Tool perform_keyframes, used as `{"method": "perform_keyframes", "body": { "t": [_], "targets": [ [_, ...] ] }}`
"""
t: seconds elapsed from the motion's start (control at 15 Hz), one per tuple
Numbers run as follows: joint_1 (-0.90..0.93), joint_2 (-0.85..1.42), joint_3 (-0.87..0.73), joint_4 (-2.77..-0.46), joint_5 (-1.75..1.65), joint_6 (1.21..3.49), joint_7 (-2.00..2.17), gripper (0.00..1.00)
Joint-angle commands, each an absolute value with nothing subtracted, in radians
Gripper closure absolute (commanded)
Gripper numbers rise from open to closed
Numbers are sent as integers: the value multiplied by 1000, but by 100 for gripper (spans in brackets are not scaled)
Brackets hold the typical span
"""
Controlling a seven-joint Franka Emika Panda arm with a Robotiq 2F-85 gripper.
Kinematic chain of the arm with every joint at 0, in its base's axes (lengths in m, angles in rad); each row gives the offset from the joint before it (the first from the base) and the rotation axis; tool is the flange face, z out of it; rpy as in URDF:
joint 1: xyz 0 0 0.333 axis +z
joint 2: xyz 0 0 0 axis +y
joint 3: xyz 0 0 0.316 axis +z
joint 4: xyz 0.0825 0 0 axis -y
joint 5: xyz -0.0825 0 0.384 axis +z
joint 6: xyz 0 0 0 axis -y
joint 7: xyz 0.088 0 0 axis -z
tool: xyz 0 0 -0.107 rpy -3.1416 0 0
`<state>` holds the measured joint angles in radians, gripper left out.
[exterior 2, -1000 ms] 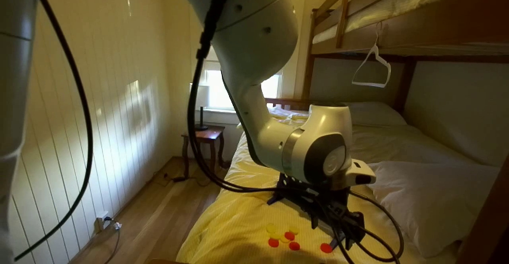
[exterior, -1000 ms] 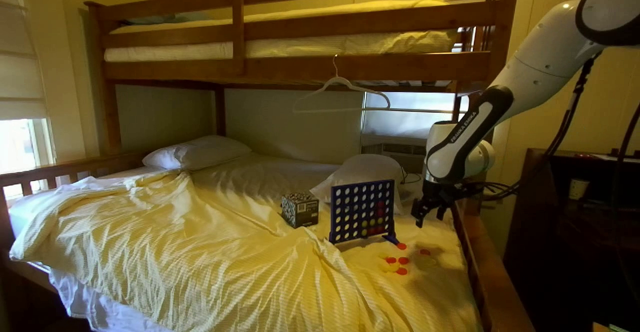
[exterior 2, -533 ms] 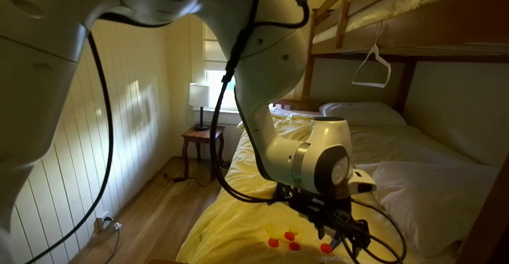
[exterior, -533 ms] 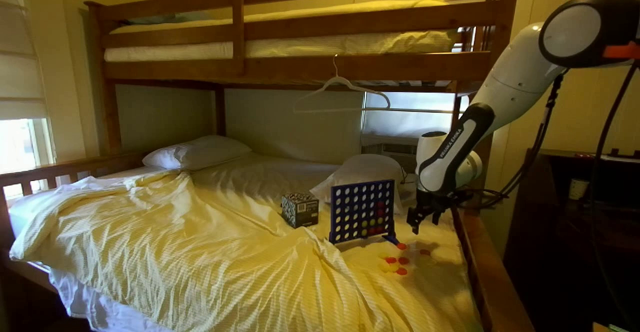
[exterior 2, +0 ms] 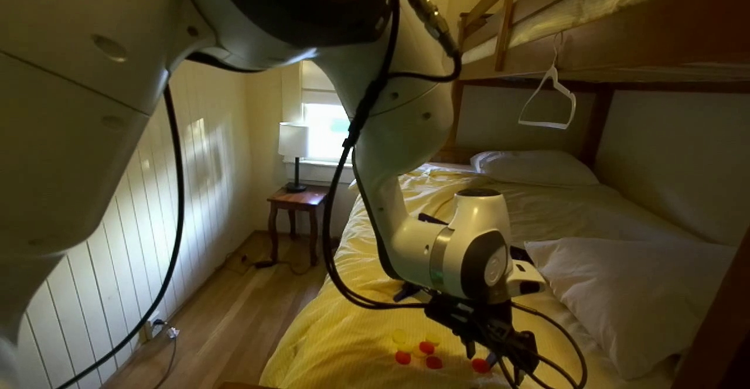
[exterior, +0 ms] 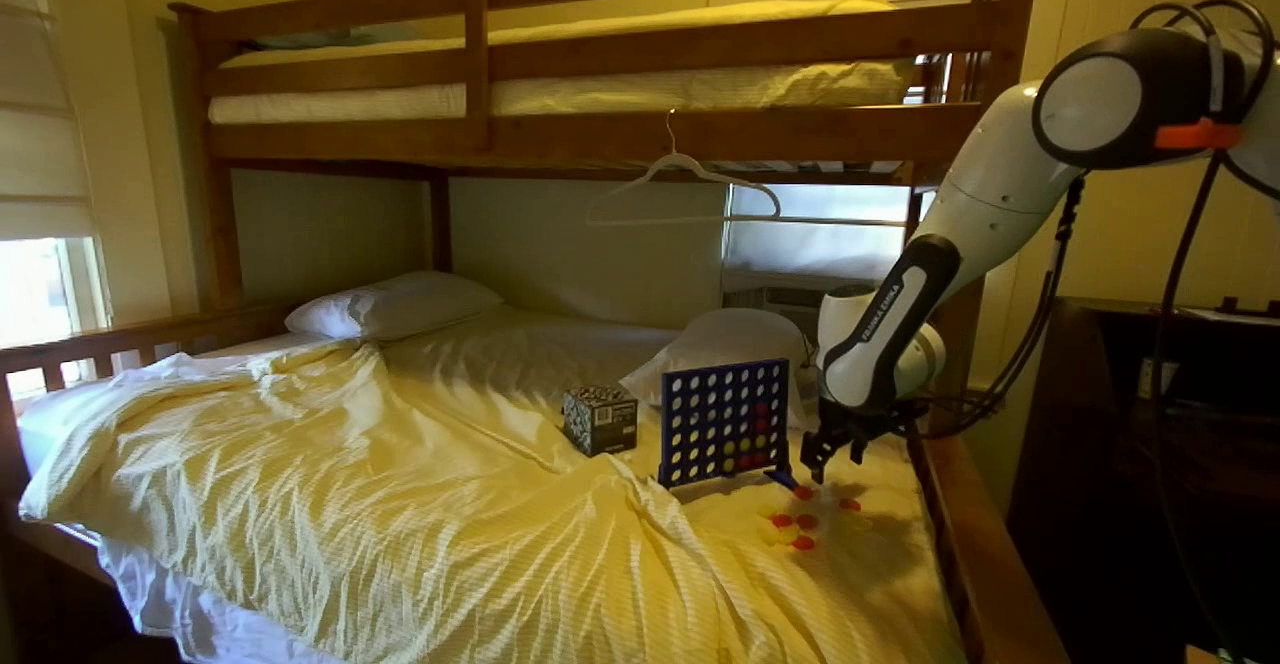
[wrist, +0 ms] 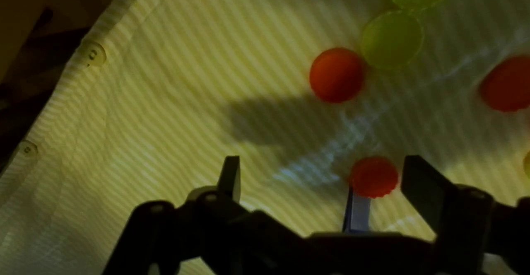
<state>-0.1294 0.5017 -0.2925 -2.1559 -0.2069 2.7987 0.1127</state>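
Below the gripper (wrist: pixel 321 161), which is spread wide and holds nothing, a round red disc (wrist: pixel 374 177) lies at the tip of the blue foot (wrist: pixel 360 213) of the game rack (exterior: pixel 724 424), nearer to one finger (wrist: pixel 426 192) than the other in the wrist view.

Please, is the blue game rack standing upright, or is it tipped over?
Upright: in an exterior view, the blue game rack stands vertically, its feet on the bedding.

discs (exterior: pixel 806 522) on bedspread (exterior: pixel 400 504), game rack (exterior: pixel 720 425) behind, box (exterior: pixel 600 421) beside rack
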Motion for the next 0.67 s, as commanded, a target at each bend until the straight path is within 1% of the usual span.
{"method": "perform_keyframes", "body": {
  "t": [0.0, 0.6],
  "targets": [
    [-161, 536, -252, -2134, -157, 2843, 81, 0],
    [-199, 581, -191, -2116, -92, 2911, 40, 0]
  ]
}}
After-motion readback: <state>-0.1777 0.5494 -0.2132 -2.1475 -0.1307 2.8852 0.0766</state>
